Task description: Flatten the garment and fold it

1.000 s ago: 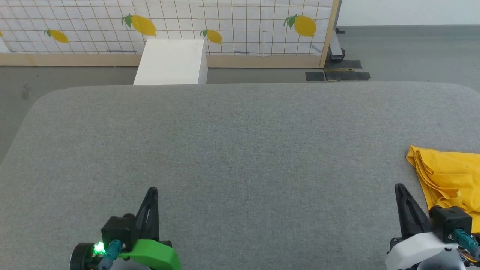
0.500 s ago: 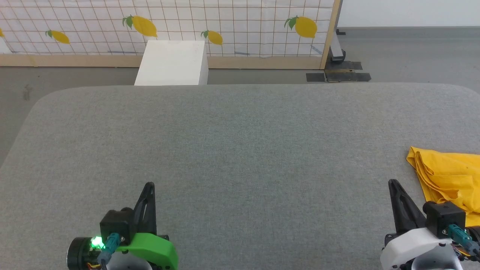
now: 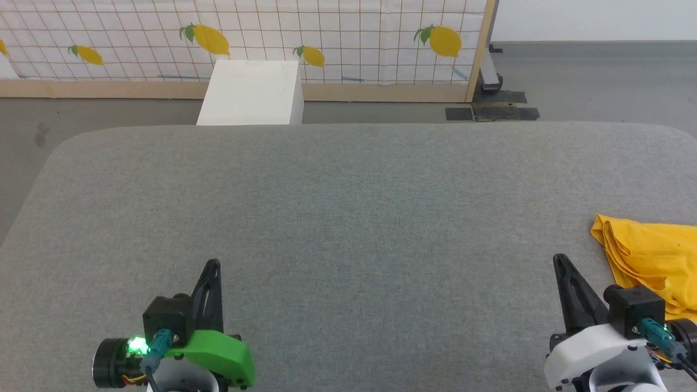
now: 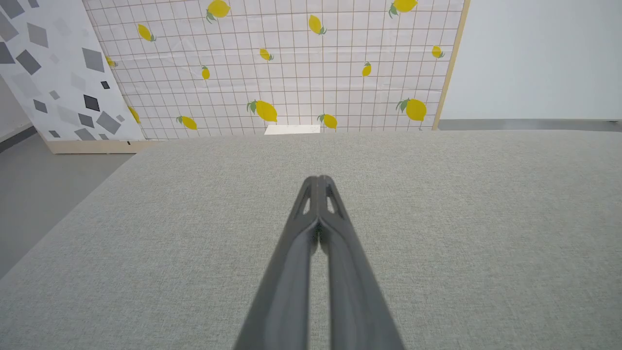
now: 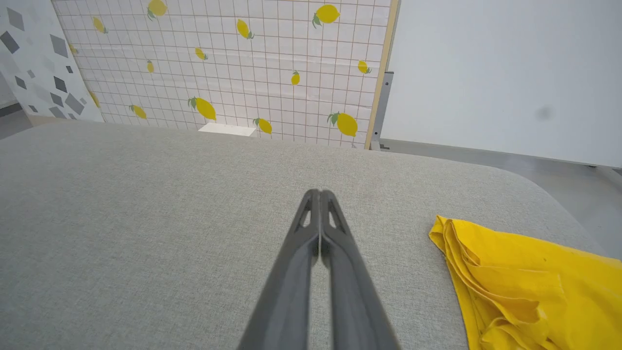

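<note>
The garment [image 3: 650, 261] is a bright yellow cloth lying in loose folds at the right edge of the grey padded table [image 3: 348, 207]; its plain yellow side faces up. In the right wrist view the garment [image 5: 525, 282] lies to the right of my fingers, apart from them. My right gripper [image 3: 560, 260] is shut with nothing in it, just left of the cloth; its tips also meet at the right gripper [image 5: 319, 193]. My left gripper [image 3: 212, 265] is shut and empty at the lower left, over bare table, tips together at the left gripper [image 4: 318, 180].
A white box [image 3: 251, 92] stands on the floor behind the table's far edge. A lemon-print grid panel [image 3: 326, 32] with a wooden frame closes off the back. A dark bracket [image 3: 493, 106] sits on the grey floor at the back right.
Both grippers have moved a little forward over the table, still shut. The head view has shifted slightly. The garment lies where it was.
</note>
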Robot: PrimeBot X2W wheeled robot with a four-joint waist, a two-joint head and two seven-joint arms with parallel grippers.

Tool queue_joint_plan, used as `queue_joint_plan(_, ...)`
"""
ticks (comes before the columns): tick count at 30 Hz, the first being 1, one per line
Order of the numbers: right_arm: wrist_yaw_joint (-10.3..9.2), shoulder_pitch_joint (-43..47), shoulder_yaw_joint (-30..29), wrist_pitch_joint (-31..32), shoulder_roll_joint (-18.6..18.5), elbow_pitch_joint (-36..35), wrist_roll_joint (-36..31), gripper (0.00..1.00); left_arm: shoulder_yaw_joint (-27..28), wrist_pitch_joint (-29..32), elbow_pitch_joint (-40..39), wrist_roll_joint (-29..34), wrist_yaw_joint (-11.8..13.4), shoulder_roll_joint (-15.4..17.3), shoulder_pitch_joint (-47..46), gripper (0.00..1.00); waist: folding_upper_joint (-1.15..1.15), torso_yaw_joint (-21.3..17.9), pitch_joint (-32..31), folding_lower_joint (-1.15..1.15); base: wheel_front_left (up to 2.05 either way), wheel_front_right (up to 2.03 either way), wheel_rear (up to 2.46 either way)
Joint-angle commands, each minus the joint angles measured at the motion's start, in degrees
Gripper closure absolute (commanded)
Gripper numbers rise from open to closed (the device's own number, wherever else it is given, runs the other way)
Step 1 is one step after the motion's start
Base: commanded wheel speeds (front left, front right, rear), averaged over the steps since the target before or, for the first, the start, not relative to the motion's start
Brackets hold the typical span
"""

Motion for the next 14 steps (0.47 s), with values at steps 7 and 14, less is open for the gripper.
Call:
queue_joint_plan(7,-0.09,-1.8,1.0,0.4,0.1,0.1,-0.2,1.0,1.6,1.0,0.2,1.7,-1.3,-1.0,-1.3,1.0,0.0,0.1,-0.1,0.0,0.0,0.0,0.0)
queue_joint_plan(14,-0.1,-2.4,1.9,0.8,0.1,0.1,-0.2,1.0,3.2,2.0,0.4,3.2,-2.4,-1.8,-1.8,1.0,0.0,0.1,-0.2,0.0,0.0,0.0,0.0)
